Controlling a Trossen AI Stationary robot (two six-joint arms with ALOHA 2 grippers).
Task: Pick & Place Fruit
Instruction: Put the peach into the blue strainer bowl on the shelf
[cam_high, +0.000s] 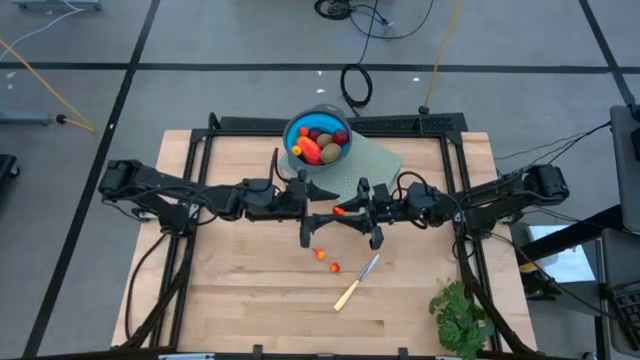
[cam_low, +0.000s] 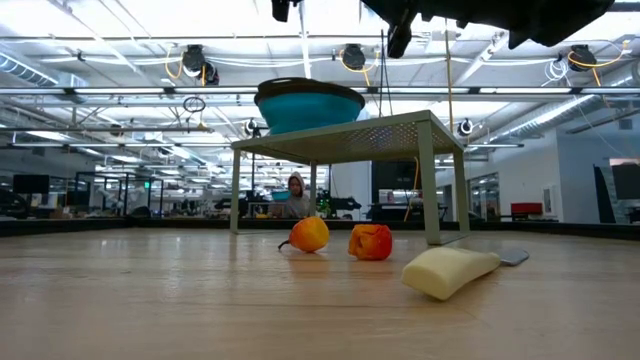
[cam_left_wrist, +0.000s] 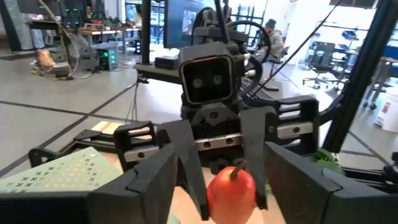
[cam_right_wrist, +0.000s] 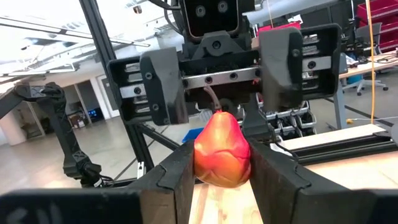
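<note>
A red-orange pear-shaped fruit piece (cam_right_wrist: 222, 152) with a short stem hangs in the air over the table's middle (cam_high: 342, 210). My right gripper (cam_right_wrist: 222, 186) is shut on it. My left gripper (cam_high: 322, 206) faces it from the table's left, open, its fingers (cam_left_wrist: 155, 177) standing wide on either side of the piece without touching. Two tiny orange-red pieces (cam_high: 321, 254) (cam_high: 335, 267) lie on the table nearer the front edge. The blue bowl (cam_high: 300, 128) on the perforated stand (cam_high: 375, 160) holds several more fruit pieces. My right gripper pinches the pear-shaped piece at its wide body (cam_right_wrist: 199, 165) between the two fingers (cam_right_wrist: 171, 180). The fingers come level from the table's right. The piece is lifted clear of the table, its stem end (cam_right_wrist: 213, 102) pointing toward the left gripper.
A pale-handled knife (cam_high: 357, 283) lies on the table toward the near edge, and a leafy green bunch (cam_high: 460, 315) sits at the near right corner. The stand's legs (cam_low: 431, 185) rise behind the small pieces. A person (cam_low: 296, 195) sits far off in the room.
</note>
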